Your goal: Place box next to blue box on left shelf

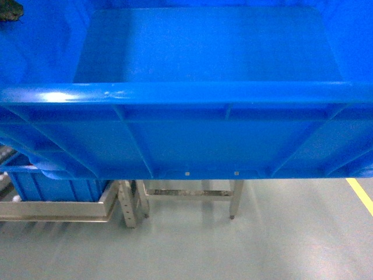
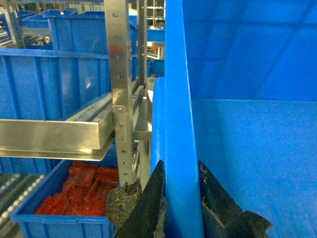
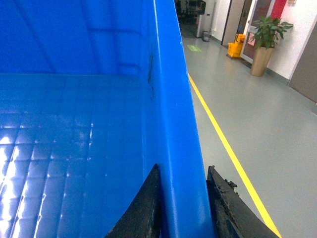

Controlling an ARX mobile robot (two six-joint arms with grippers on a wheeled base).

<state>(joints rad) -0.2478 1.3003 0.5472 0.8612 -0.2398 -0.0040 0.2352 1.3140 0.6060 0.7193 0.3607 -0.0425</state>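
Crate first: the box, a big bright-blue plastic bin, fills most of the head view, held up off the grey floor with its ribbed long wall facing the camera and its empty, smooth inside open above. It looks stiff and bulky rather than heavy, since nothing lies in it, but its width means it will likely swing or twist if one side slips, and the glossy plastic looks slick. The thick rolled rim is the sensible place to hold, one grip on each short end, and that is how it is taken now. Beyond and below it stands the left shelf, a silvery metal rack, with another blue box on a level beside the upright and a lower bin of red parts beneath. The held crate sits just beside that upright, not yet on the rack. The left gripper has its jaws clamped over the rim wall, one inside and one outside. The right gripper pinches the opposite rim in the same way, with a yellow floor line running past outside it.
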